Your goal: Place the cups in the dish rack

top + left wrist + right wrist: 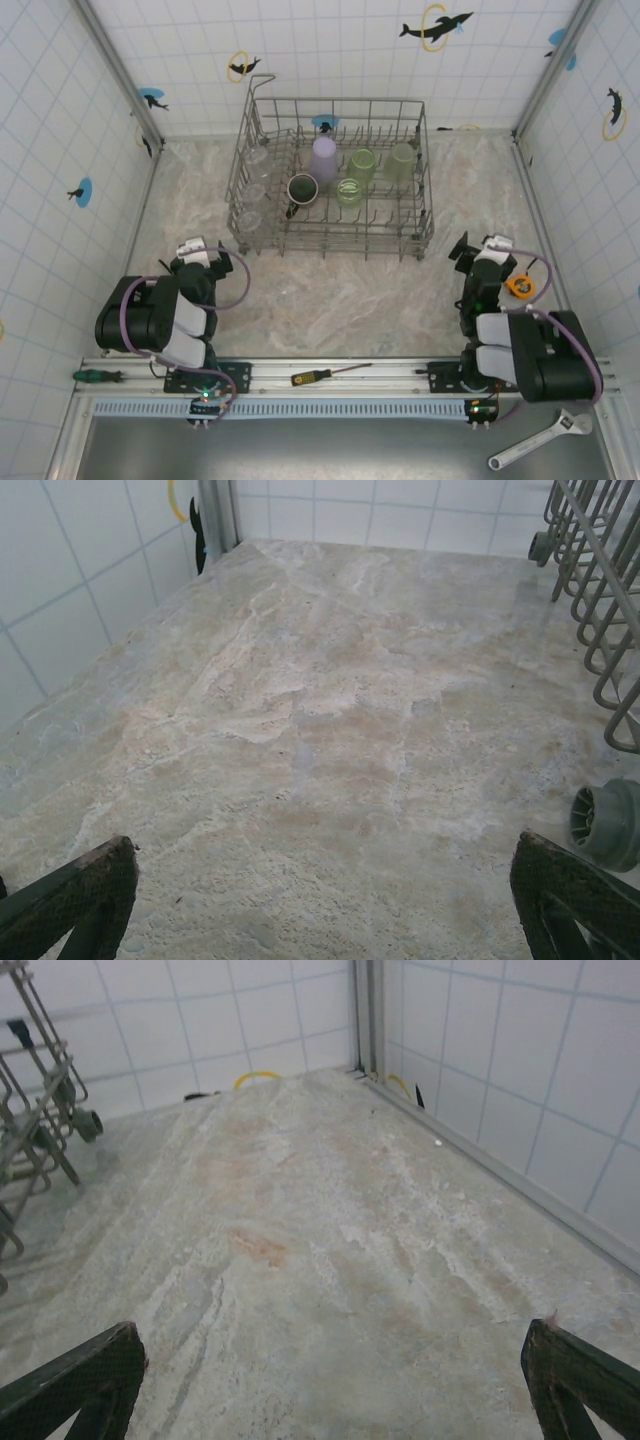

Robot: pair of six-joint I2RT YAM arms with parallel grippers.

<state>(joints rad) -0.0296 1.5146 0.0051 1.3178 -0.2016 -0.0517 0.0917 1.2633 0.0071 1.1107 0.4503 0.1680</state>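
The dish rack (330, 240) sits upper centre in the top view, holding a lavender cup (324, 158), a black mug (302, 188) and three green tumblers (361, 165). The clear glasses (250, 190) on its left side are faint behind the wires. Both wrist views cut the rack off at the frame edge. The left gripper (322, 850) and right gripper (332, 1332) gape wide and empty over the table (300, 730).
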